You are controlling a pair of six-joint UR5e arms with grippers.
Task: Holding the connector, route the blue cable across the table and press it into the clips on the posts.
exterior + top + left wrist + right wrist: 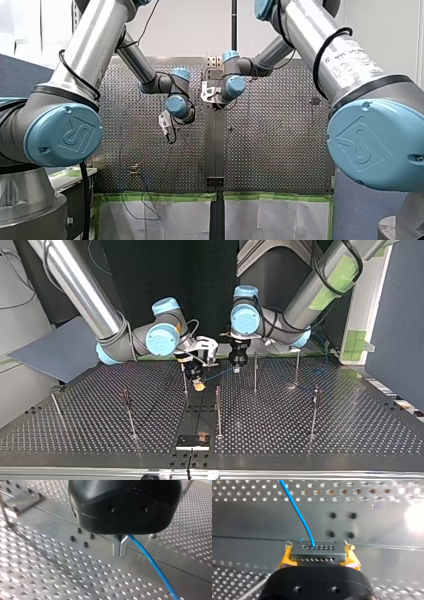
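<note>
In the right wrist view my right gripper point(318, 555) is shut on the grey connector point(317, 552), its yellow pads point(285, 558) on both sides. The blue cable point(298, 512) leaves the connector's top and runs away over the table. My left gripper point(120, 547) has its metal fingers point(117, 551) closed together on the blue cable point(155, 567), which trails out past them. In the top view my right gripper point(199, 385) hangs low over the table's middle strip. My left gripper point(236, 367) is just to its right, and the cable point(220, 372) spans between them.
Several thin posts stand on the perforated table point(90, 435): one point(218, 410) close in front of the grippers, one point(255, 372) beside my left gripper, others point(129, 410) point(314, 410) further out. A black plate point(193, 441) lies at the near edge.
</note>
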